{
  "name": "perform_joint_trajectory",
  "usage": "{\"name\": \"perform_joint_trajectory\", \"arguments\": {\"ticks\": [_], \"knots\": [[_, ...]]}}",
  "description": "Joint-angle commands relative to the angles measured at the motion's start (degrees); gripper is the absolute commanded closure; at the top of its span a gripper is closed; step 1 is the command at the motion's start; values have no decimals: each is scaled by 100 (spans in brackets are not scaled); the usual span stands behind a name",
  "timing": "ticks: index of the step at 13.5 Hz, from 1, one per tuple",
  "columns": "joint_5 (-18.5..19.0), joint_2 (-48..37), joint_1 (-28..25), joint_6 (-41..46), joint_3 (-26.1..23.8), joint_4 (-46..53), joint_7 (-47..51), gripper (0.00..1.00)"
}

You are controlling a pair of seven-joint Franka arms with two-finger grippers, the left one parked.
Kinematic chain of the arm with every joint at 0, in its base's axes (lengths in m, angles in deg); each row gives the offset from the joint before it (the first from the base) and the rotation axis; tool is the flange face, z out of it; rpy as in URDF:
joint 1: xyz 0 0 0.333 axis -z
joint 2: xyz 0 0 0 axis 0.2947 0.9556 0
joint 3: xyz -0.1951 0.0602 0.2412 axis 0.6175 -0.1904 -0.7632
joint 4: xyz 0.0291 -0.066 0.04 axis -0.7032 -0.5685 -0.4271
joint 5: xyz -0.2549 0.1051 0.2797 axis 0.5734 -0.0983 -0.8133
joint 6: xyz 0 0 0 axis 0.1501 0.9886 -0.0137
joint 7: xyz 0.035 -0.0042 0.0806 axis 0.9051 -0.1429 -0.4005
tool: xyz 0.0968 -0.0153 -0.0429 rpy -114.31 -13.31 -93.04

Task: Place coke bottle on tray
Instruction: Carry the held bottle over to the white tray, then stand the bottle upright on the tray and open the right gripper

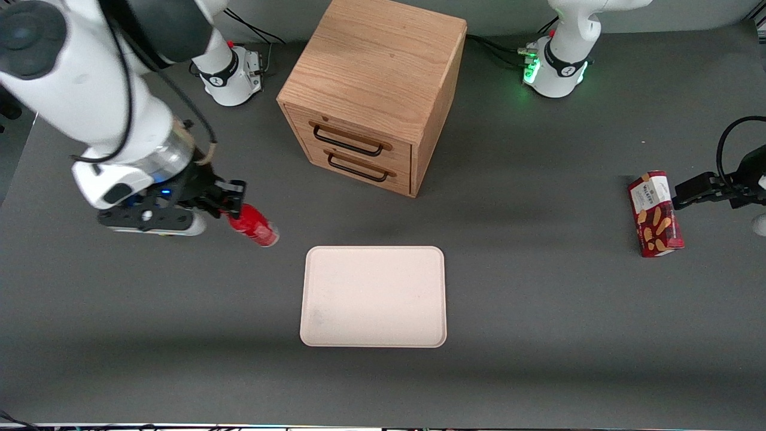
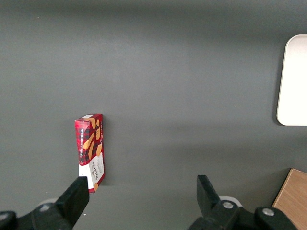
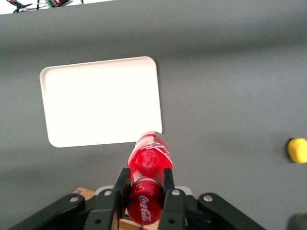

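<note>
My right gripper is shut on the coke bottle, a small glossy red bottle with white lettering. It holds the bottle nearly upright above the table, toward the working arm's end from the tray. In the right wrist view the two black fingers clamp the bottle on both sides, and the gripper points toward the pale cream-pink tray, which has nothing on it. An edge of the tray also shows in the left wrist view.
A wooden drawer cabinet with two black handles stands farther from the front camera than the tray. A red biscuit box lies toward the parked arm's end. A small yellow object shows in the right wrist view.
</note>
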Motion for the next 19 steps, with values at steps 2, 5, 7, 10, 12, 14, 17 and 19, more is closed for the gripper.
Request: {"name": "perform_joint_trajectory", "arguments": {"ticks": [2,5,7,10,12,14,17,19], "knots": [[-71,247,-153,-200,72,137,348,100],[-71,669,-136,-576,63,85,313,100],[-53,950,-110,-859,72,40,269,100],[-36,1398,-83,-1359,80,32,207,100],[-27,1697,-83,-1833,80,32,225,100],[-10,1952,-83,-2246,98,32,243,100],[69,2260,5,-2520,107,32,216,100],[157,2384,5,-2547,107,23,225,100]]}}
